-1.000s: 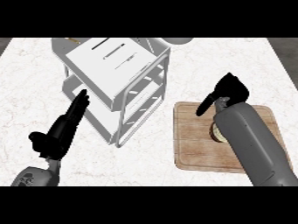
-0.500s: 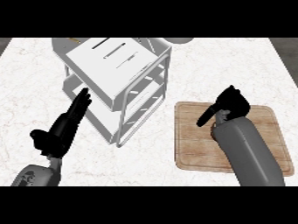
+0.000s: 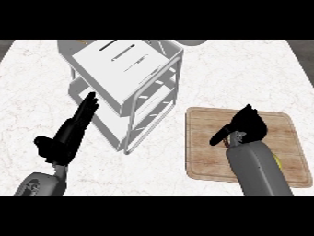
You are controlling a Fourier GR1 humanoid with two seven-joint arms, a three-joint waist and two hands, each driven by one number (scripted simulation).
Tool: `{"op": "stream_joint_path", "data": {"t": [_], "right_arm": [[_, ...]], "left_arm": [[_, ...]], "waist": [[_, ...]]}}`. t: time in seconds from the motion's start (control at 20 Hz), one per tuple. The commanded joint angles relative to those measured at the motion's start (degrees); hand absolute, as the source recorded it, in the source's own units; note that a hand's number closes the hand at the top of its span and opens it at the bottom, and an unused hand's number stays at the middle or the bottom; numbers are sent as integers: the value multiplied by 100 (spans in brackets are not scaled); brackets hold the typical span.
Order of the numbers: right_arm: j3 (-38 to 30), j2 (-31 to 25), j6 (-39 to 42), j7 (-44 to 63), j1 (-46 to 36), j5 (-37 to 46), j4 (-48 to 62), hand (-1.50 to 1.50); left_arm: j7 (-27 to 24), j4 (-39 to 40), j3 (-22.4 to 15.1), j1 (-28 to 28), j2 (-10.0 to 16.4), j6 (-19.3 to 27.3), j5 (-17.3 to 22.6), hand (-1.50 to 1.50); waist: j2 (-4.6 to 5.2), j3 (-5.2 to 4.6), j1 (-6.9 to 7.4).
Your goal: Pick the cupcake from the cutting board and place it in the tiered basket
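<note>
Light: bright, even across the white marbled counter (image 3: 30, 92)
Shadows: faint grey under the white wire tiered basket (image 3: 112, 73)

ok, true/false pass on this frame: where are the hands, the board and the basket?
1. The right hand is over the rectangular wooden cutting board. True.
2. The left hand grips a cupcake. False: it is open with straight fingers and holds nothing, over the white marble counter left of the basket.
3. The white wire tiered basket stands to the left of the cutting board. True.
4. A cupcake sits on the basket's top tier. False: nothing like one shows there.
</note>
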Motion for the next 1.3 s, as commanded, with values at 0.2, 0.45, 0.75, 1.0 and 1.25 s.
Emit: {"op": "stream_joint_path", "data": {"t": [0.2, 0.45, 0.75, 1.0, 1.25], "right_arm": [[-258, 162, 240, 955, 411, 271, -348, -150], [296, 164, -99, 1024, 760, 160, -860, 150], [-308, 121, -516, -25, 234, 687, -202, 150], [-189, 164, -276, 169, 246, 796, -571, 150], [1062, 164, -534, 402, 1219, 959, -1196, 150]], "left_arm": [[21, 152, -102, -1, -201, 71, -217, 0], [-62, 527, 84, -171, -139, -217, -182, 0], [380, -139, -13, 61, -239, -6, -376, 0], [144, 289, 207, -131, -257, -293, -311, 0], [14, 154, 145, 309, -280, -274, -410, 0]], "waist": [[51, -21, 54], [54, -21, 66], [59, -16, 130], [57, -19, 89], [32, -19, 82]]}}
